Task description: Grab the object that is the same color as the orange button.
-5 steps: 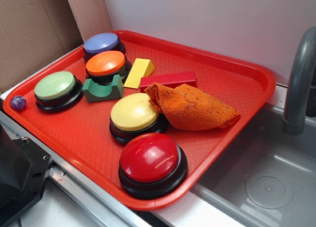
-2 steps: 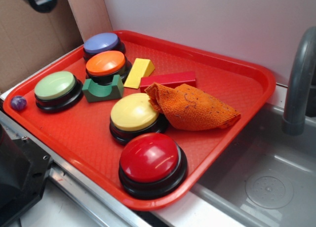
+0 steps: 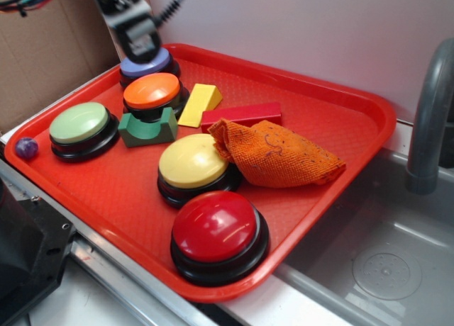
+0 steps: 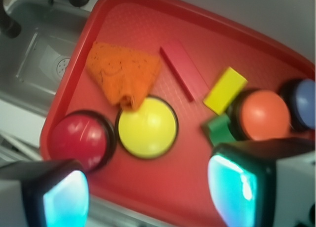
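Note:
The orange knitted cloth [image 3: 280, 154] lies crumpled on the red tray [image 3: 340, 106], right of the yellow button [image 3: 193, 161] and touching it. It also shows in the wrist view [image 4: 123, 74]. The orange button [image 3: 152, 91] stands at the tray's back left, also in the wrist view [image 4: 265, 114]. My gripper [image 3: 139, 44] hangs at the top left, above the purple button [image 3: 145, 60], far from the cloth. In the wrist view the gripper [image 4: 148, 193] is open and empty, its teal pads [image 4: 232, 190] wide apart high over the tray.
A red button [image 3: 215, 227] stands at the tray's front. A green button [image 3: 79, 123], green arch block [image 3: 147, 127], yellow wedge [image 3: 199, 104] and red bar [image 3: 241, 115] lie on the tray. A small purple ball [image 3: 27, 147] sits at the left rim. A sink [image 3: 383, 262] and grey faucet [image 3: 429, 120] are at right.
The gripper has come down and to the right from the top left corner, now over the purple button. Nothing on the tray has moved.

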Tool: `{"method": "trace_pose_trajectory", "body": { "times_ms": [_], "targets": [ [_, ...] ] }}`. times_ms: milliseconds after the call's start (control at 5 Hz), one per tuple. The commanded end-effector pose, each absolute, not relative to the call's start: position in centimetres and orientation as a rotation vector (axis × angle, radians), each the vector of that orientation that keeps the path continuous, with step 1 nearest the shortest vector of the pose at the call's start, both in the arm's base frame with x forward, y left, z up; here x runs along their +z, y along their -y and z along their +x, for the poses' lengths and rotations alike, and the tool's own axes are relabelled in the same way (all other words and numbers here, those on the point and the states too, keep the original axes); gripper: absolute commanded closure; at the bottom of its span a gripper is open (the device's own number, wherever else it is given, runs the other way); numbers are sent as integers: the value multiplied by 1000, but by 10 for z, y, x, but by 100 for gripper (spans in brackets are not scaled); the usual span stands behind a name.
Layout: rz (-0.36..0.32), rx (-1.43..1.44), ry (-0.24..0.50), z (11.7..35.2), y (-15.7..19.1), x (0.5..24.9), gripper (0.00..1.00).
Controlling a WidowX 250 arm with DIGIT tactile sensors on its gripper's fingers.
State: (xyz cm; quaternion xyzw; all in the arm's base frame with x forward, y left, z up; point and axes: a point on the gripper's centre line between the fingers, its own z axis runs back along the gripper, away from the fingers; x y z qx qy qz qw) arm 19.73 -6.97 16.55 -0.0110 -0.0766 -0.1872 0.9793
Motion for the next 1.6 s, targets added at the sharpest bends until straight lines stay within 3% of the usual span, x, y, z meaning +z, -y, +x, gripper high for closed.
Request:
{"method": "trace_pose_trajectory", "body": {
  "times_ms": [0, 400, 800, 1000, 1400],
  "targets": [
    [9, -497, 177, 234, 101, 120, 0],
    [31, -579, 141, 254, 113, 71, 0],
    [58, -570, 98, 259, 119, 47, 0],
    [63, -561, 92, 260, 119, 42, 100],
    [68, -501, 106, 264, 109, 49, 100]
  ]
}}
